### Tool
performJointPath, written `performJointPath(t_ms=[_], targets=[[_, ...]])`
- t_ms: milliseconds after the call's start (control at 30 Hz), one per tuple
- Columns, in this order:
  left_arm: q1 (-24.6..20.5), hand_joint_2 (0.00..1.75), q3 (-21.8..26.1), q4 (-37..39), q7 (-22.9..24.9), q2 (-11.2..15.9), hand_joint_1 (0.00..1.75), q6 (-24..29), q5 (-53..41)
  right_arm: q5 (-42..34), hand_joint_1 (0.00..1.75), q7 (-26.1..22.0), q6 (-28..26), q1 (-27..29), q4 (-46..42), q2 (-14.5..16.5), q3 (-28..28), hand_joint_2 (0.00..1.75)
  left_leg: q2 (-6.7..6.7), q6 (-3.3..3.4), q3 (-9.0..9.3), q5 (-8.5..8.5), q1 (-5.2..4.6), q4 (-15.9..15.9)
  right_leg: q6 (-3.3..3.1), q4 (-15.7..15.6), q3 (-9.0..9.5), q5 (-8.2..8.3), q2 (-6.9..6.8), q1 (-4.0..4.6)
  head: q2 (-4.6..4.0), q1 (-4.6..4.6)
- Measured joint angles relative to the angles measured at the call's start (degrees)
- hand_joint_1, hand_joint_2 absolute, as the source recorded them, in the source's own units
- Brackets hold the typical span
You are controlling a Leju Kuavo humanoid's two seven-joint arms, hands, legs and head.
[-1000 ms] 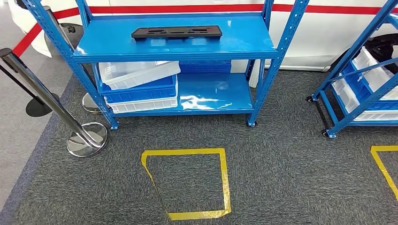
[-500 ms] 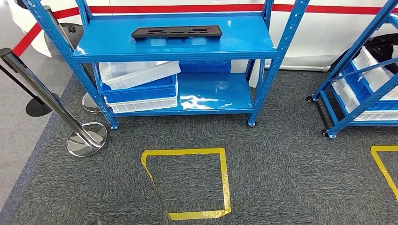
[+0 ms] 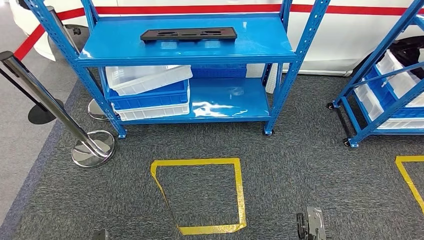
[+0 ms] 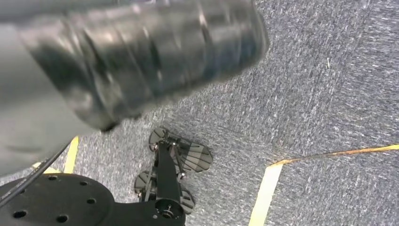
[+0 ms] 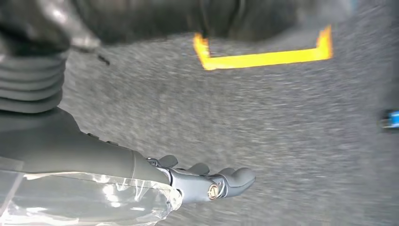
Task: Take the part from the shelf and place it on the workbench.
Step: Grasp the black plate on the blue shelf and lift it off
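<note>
part [image 3: 188,34]: upper centre of the head view, lying flat and lengthwise on the top board of the blue shelf [image 3: 260,50], near its back edge; untouched, well apart from both hands.
part, make: black, long, low slab with shallow recesses along its face; looks rigid and moulded, matt against the glossy board.
shelf, make: blue painted steel, perforated uprights, smooth reflective boards; probably open-fronted so that a reach from the yellow floor square [image 3: 200,195] meets nothing.
bins [image 3: 148,92]: left half of the lower board, white and blue plastic crates stacked, the top white one tilted askew.
right hand [image 5: 207,184]: low at the bottom edge of the head view, right of centre; in its wrist view fingers stretched out and apart, holding nothing, clear plastic film wrapped behind them; blurred carpet beyond.
left hand [image 4: 141,56]: at the bottom centre of its wrist view; fingers apart, holding nothing.
floor: dark grey, coarse carpet, yellow tape marking standing spots.
barrier post [image 3: 55,107]: left of the head view, polished chrome with round base, leaning across the frame.
stage, judged: reach under way; part still to be lifted.
</note>
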Motion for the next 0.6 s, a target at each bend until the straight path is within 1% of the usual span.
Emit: performJointPath(t_ms=[100, 233, 600], targets=[[-0.4, 0.00, -2.0, 0.2, -0.4, 0.3, 0.00, 0.1, 1.1, 3.7, 0.00, 1.0, -1.2, -0.7, -3.8, -0.8, 0.1, 0.00, 0.00, 0.00, 0.02, 0.00, 0.00, 0.0, 0.00, 0.0, 0.00, 0.00, 0.00, 0.00, 0.00, 0.00], [-0.4, 0.00, -3.0, 0.2, -0.7, 0.5, 0.00, 0.2, 1.7, 7.7, 0.00, 2.8, -2.1, -1.5, -6.9, -1.4, 0.2, 0.00, -0.03, 0.00, -0.01, 0.00, 0.00, 0.0, 0.00, 0.0, 0.02, 0.00, -0.04, 0.01, 0.00, 0.00], [-1.4, 0.00, -8.3, 0.8, -2.1, 1.8, 0.00, -0.2, 3.4, 23.9, 0.00, 11.5, -4.5, -6.8, -22.2, -4.5, 0.3, 0.00, -0.09, 0.04, 0.01, 0.07, 0.00, 0.0, 0.00, 0.0, 0.05, 0.01, -0.10, 0.00, 0.00, 0.00]])
